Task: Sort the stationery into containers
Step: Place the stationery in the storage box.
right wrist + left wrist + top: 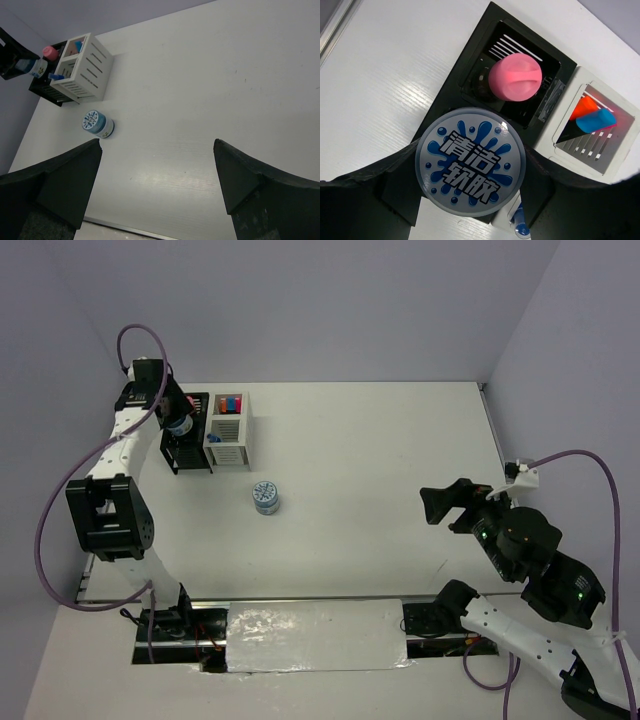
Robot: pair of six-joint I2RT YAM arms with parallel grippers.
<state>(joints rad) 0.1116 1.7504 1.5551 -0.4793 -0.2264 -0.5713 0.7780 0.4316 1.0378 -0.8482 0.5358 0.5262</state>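
Tin [470, 161], clamped in left gripper [176, 416], hangs over the black box's [467, 62] near rim. Shift it clear of the pink bottle [515, 77], lower, then release. Right gripper [447, 502] gapes idle; other tin [265, 497] sits on table [380, 460].

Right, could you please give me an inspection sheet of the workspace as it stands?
Surface: white table, silvery sheet at its near edge.
Job's things: black box holds a pink-capped bottle; white box shows an orange cap and a blue cap; loose tin on the table; second tin above the black box.
Clutter: nothing seen.
Grippers: left pincer shut on the second tin; right pincer open, empty.
Cables: left cable, right cable, both purple, looping off their arms.
Surroundings: plain lilac walls.
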